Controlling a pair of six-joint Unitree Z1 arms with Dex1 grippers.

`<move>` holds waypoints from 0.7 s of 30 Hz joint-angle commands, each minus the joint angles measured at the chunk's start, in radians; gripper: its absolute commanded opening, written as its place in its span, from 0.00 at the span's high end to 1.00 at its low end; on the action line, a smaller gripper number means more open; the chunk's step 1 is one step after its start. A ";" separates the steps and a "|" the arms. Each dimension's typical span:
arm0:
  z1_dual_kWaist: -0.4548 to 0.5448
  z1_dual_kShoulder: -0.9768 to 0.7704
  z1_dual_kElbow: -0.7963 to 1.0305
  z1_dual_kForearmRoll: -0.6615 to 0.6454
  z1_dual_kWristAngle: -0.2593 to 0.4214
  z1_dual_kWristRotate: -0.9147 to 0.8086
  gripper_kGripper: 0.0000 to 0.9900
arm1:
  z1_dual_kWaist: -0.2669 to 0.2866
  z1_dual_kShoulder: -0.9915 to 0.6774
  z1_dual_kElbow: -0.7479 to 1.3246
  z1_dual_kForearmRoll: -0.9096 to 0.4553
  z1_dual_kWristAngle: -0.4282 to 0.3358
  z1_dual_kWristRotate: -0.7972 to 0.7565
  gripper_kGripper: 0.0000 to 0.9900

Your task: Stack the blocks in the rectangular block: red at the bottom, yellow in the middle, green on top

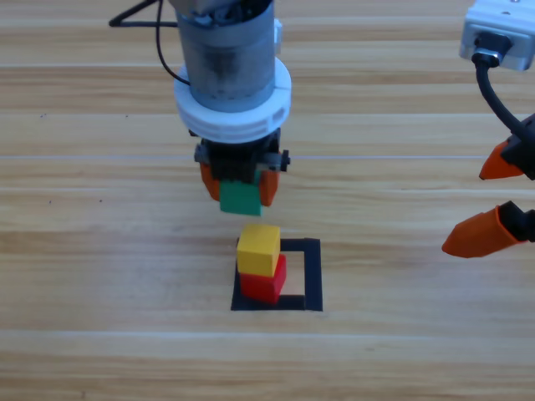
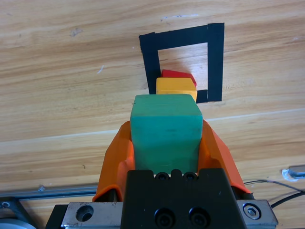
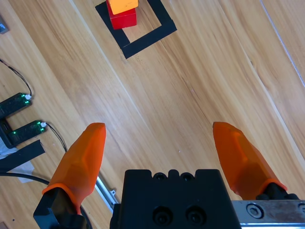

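Observation:
The yellow cube (image 1: pixel 258 249) rests on the red cube (image 1: pixel 265 280) in the left part of the black tape frame (image 1: pixel 311 276). My left gripper (image 1: pixel 240 187) is shut on the green cube (image 1: pixel 240 199), held in the air just behind the stack. In the left wrist view the green cube (image 2: pixel 165 131) fills the space between the orange jaws, with the yellow cube (image 2: pixel 176 86), red cube (image 2: pixel 178 74) and frame (image 2: pixel 215 57) beyond. My right gripper (image 1: pixel 489 202) waits open at the right edge; its view shows the stack's red cube (image 3: pixel 122 18) far off.
Cables and small black devices with lights (image 3: pixel 19 117) lie off to the side in the right wrist view. A cable (image 1: pixel 167 58) trails behind the left arm. The right half of the frame's opening (image 1: pixel 294 267) shows bare wood.

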State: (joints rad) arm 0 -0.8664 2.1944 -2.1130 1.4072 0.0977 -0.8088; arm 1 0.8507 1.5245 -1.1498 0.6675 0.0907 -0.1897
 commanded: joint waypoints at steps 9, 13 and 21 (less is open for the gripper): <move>-0.031 0.090 -0.018 -0.001 -0.035 -0.047 1.00 | -0.022 0.032 0.035 -0.012 0.029 -0.008 0.00; -0.039 0.097 -0.016 -0.001 -0.036 -0.056 1.00 | -0.022 0.037 0.036 -0.011 0.040 -0.013 0.00; -0.048 0.110 -0.007 -0.002 -0.041 -0.062 1.00 | -0.022 0.028 0.041 -0.011 0.035 -0.014 0.00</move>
State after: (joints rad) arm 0 -0.8859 2.2475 -2.1262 1.4072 0.0646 -0.8622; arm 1 0.8507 1.5245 -1.1402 0.6675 0.1222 -0.1928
